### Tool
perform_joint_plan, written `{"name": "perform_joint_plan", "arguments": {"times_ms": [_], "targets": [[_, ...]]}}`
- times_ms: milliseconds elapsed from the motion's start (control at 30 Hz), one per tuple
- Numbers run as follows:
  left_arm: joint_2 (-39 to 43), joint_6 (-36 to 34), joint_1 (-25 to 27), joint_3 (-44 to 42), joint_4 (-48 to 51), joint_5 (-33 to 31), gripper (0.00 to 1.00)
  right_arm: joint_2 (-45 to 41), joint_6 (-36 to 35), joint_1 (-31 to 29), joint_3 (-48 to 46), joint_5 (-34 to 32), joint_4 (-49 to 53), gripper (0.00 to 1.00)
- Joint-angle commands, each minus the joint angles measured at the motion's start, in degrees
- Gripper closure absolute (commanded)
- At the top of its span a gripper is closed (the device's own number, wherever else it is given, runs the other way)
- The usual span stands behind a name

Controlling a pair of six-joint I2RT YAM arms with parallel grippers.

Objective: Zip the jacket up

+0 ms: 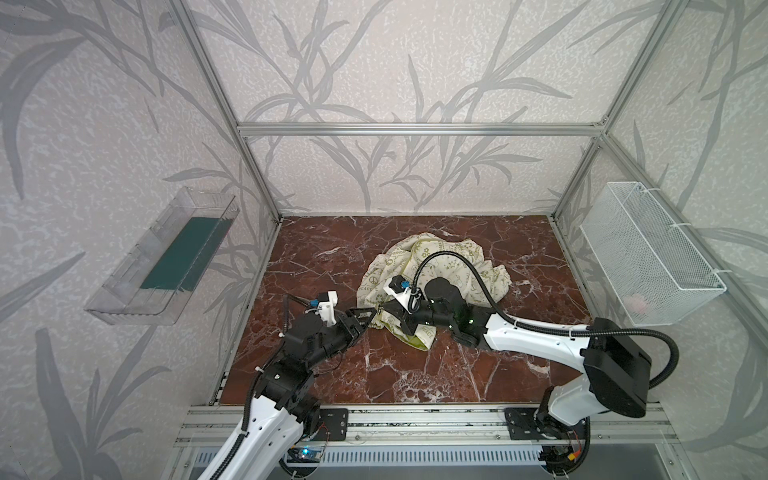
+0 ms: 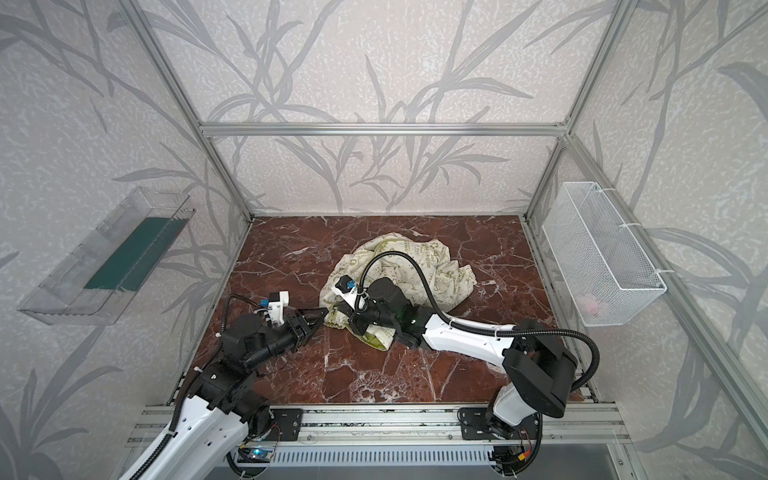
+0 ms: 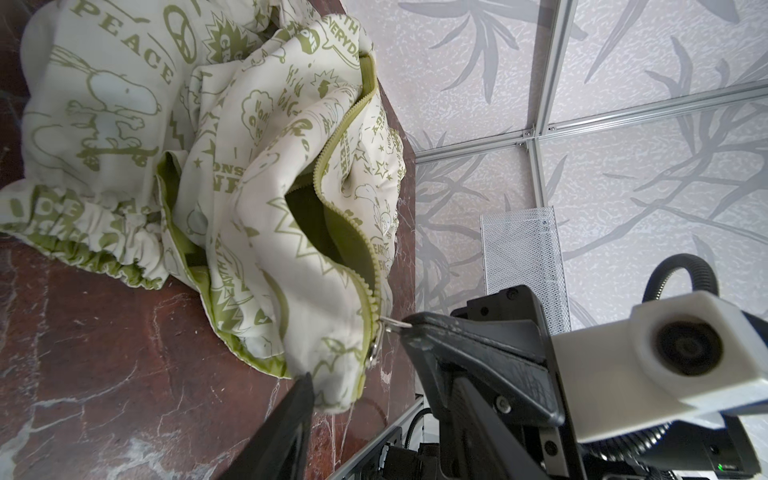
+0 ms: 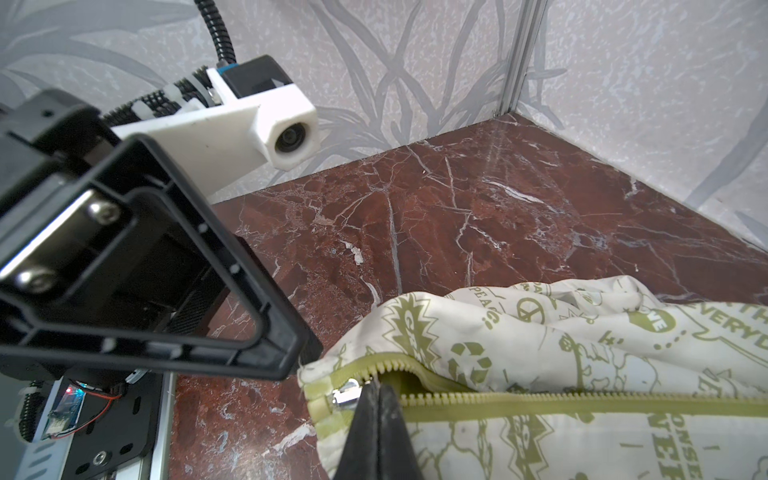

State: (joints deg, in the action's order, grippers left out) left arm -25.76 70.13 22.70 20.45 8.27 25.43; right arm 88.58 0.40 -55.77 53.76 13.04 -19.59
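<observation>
The jacket lies crumpled on the red marble table, cream with olive doodles. Its green zipper gapes open above the silver slider near the hem's end. My right gripper is shut on the slider's pull tab. My left gripper sits at the same hem corner with its jaws apart. One of its fingers touches the cream hem end, and its tip meets the corner in the right wrist view. Its other finger shows to the right of the hem end in the left wrist view.
A clear plastic bin hangs on the left wall and a white mesh basket on the right wall. Aluminium frame posts stand at the table's corners, and a rail runs along the front edge. Both grippers meet tip to tip at the jacket's near-left corner.
</observation>
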Motion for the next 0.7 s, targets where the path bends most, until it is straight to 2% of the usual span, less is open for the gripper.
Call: {"name": "perform_joint_plan", "arguments": {"times_ms": [0, 133, 233, 333, 667], "targets": [[0.45, 1.98, -0.19, -1.27, 2.58, -0.47, 0.43, 1.14, 1.06, -0.04, 2.42, 1.28, -2.38, 1.0], [-1.86, 1.68, -0.24, -1.25, 0.07, 0.9, 0.44, 1.34, 1.22, -0.03, 2.76, 1.61, -2.44, 1.0], [-5.39, 1.56, -0.2, -1.21, -3.35, 2.88, 0.55, 1.51, 1.47, -0.04, 3.02, 1.99, -2.36, 1.0], [-7.48, 1.24, -0.2, -1.01, -5.06, 3.68, 0.59, 1.43, 1.57, 0.01, 3.11, 2.04, -2.03, 1.0], [-1.11, 1.48, -0.29, -2.06, -2.48, -1.13, 0.7, 1.51, 1.53, 0.04, 3.11, 2.27, -1.37, 1.0]]}}
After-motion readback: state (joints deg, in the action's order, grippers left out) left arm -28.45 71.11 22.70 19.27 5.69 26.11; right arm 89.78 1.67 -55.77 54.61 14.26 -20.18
